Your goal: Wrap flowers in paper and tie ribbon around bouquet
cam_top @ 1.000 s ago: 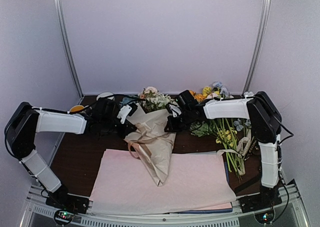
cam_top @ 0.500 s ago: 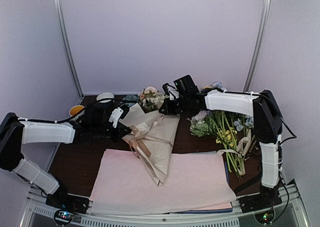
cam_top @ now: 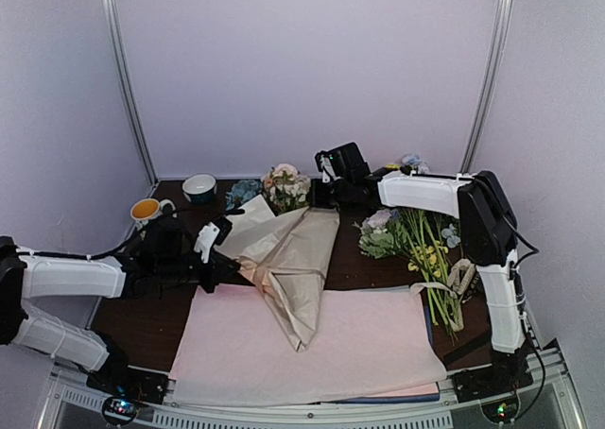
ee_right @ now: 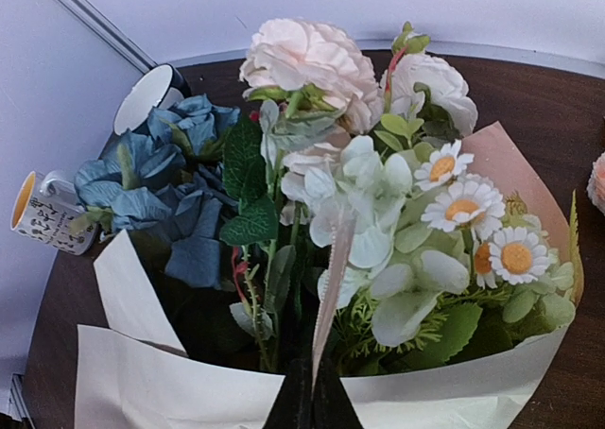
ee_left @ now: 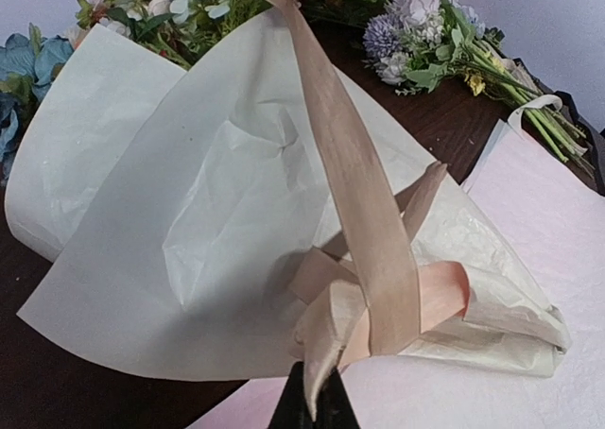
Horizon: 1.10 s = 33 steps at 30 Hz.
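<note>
- Beige paper [ee_left: 180, 212] is rolled in a cone around the flowers [ee_right: 364, 188]. This bouquet [cam_top: 295, 259] lies on the bench [cam_top: 151, 320], with its tip on a pink sheet [cam_top: 378, 344].
- Left arm [cam_top: 71, 276] stretches low from the left. Its gripper [ee_left: 312, 408] pinches one end of the ribbon [ee_left: 364, 197].
- Right arm [cam_top: 425, 191] reaches across the back. Its gripper [ee_right: 312, 399] pinches the other ribbon end, by the flower heads.
- Ribbon is knotted round the cone.

I see white shells on my left arm [cam_top: 71, 276] and right arm [cam_top: 427, 191], black joints, thin black cables, a black left claw [ee_left: 312, 405] and right claw [ee_right: 312, 401].
</note>
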{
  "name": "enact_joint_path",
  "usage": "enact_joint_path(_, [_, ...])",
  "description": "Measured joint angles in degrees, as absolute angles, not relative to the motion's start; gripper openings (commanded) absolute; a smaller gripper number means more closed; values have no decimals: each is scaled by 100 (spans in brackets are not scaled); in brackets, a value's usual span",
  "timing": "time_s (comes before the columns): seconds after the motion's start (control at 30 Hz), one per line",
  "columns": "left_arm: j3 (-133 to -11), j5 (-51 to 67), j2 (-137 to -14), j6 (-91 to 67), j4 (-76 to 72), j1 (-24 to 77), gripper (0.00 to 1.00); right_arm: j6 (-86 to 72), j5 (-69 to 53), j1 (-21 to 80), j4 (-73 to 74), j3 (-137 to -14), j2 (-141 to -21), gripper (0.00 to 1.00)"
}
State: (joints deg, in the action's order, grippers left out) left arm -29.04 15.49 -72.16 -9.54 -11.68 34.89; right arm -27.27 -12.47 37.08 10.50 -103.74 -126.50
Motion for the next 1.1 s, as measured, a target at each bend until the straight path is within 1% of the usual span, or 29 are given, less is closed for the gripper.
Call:
enact_joint_path(0.1, [-2746, 1538, -7061, -1020, -1177, 3494, 1, -2740, -1212, 3708, 1087, -10374, -12735, 0])
enact_joint_path(0.2, [-2729, 1542, -6938, -1063, -1142, 3494, 27, -2740, -1214, 3726, 1068, -10372, -12731, 0])
enact_joint_path(0.33, [-2842, 1516, -6724, -1087, -768, 3511, 47, -2729, -1216, 3743, 1044, -10265, -12731, 0])
enact_joint_path(0.4, [-3063, 1492, -6593, -1068, -475, 3540, 54, -2722, -1219, 3752, 1044, -10189, -12731, 0])
enact_joint_path(0.47, [-3450, 1455, -6490, -1017, -217, 3570, 56, -2720, -1232, 3752, 1044, -10123, -12731, 0])
enact_joint_path(0.53, [-3732, 1452, -6420, -934, -132, 3583, 55, -2720, -1258, 3752, 1046, -10084, -12731, 0])
enact_joint_path(0.63, [-4335, 1527, -6582, -681, 43, 3597, 49, -2716, -1284, 3752, 1044, -10066, -12728, 0])
enact_joint_path(0.73, [-5094, 1732, -7258, -268, 423, 3632, 46, -2700, -1304, 3752, 1026, -9990, -12696, 0])
enact_joint_path(0.87, [-6086, 1964, -8484, 443, 1219, 3859, 53, -2672, -1313, 3752, 1022, -9754, -12560, 0])
enact_joint_path(0.97, [-6499, 2088, -9129, 969, 1732, 4073, 57, -2665, -1326, 3752, 1000, -9546, -12394, 0])
enact_joint_path(1.1, [-7059, 2088, -9911, 1518, 2401, 4263, 59, -2635, -1341, 3752, 928, -9282, -12132, 0])
